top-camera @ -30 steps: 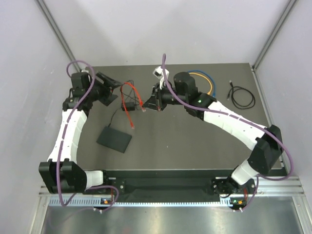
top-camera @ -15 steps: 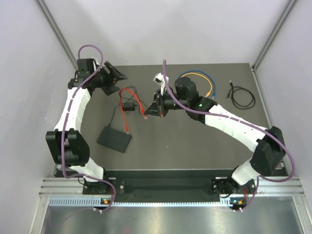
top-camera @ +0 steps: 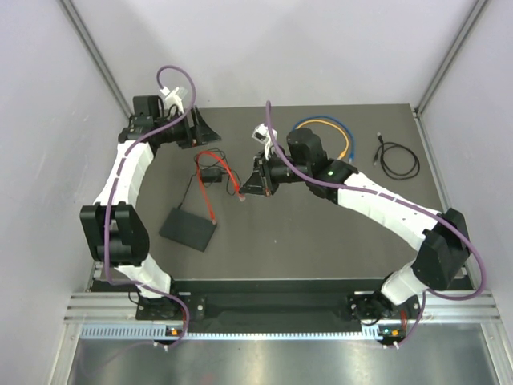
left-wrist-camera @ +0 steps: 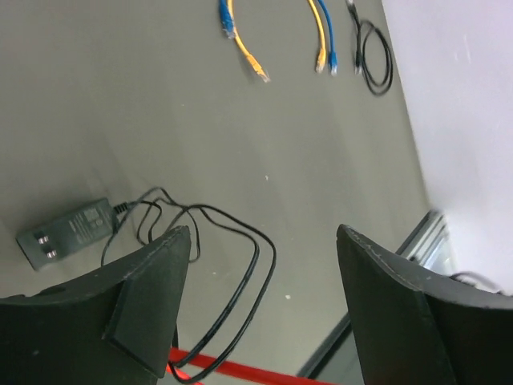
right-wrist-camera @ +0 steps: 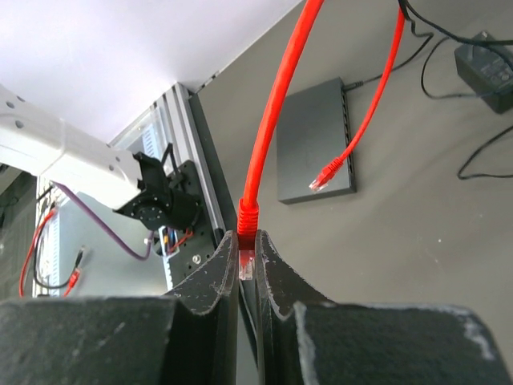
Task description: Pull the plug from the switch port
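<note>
The switch (top-camera: 188,228) (right-wrist-camera: 313,144) is a flat black box lying at the front left of the mat. My right gripper (top-camera: 243,191) (right-wrist-camera: 248,258) is shut on a red cable's plug (right-wrist-camera: 247,263), held in the air to the right of the switch and apart from it. The red cable (top-camera: 216,157) (right-wrist-camera: 276,96) loops back, and its other plug (top-camera: 214,216) (right-wrist-camera: 321,180) dangles loose over the switch's edge. My left gripper (top-camera: 198,128) (left-wrist-camera: 264,234) stands open at the back left, with nothing between its fingers (left-wrist-camera: 152,297).
A small black power adapter (top-camera: 211,175) (left-wrist-camera: 68,233) with a thin black cord (left-wrist-camera: 236,265) lies under the red loop. Blue and yellow cables (top-camera: 329,128) (left-wrist-camera: 240,44) and a coiled black cable (top-camera: 398,159) (left-wrist-camera: 374,50) sit at the back right.
The left arm has swung back and to the right, carrying its open gripper toward the rear of the mat. The right gripper has stayed shut on the red plug, nearly in place.
</note>
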